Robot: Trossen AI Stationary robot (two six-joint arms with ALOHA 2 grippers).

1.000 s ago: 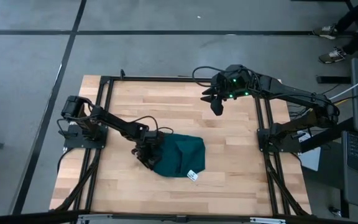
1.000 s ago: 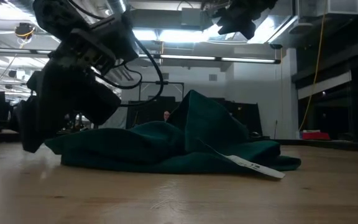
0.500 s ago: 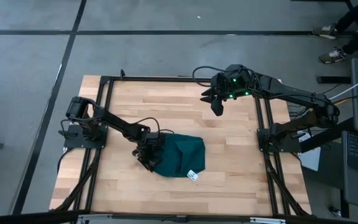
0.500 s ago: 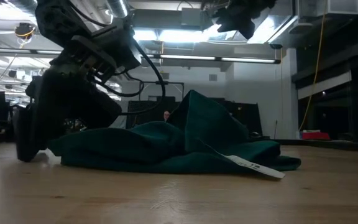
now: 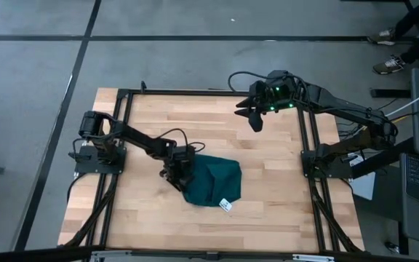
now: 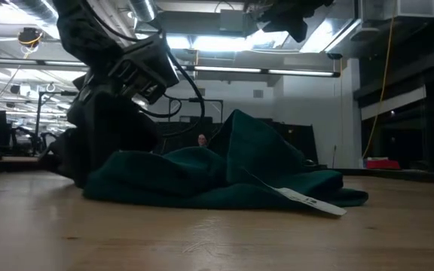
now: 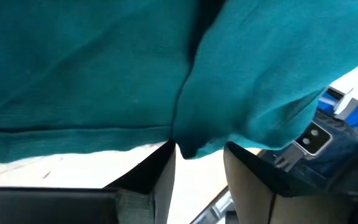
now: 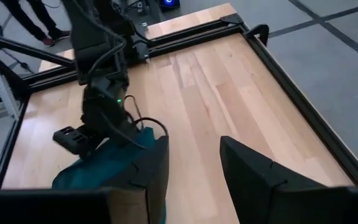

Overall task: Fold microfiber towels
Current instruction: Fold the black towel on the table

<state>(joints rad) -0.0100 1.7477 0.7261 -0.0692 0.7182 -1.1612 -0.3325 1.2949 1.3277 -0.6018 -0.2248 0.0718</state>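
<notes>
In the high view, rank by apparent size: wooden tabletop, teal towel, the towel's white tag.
1. Wooden tabletop, by far the largest.
2. Teal towel, a crumpled heap by the left gripper.
3. White tag, a tiny speck.

The left arm reaches low across the table, its left gripper [image 5: 181,173] down at the surface with fingers parted. The right arm hangs raised toward the far side, its right gripper [image 5: 255,122] spread apart.
</notes>
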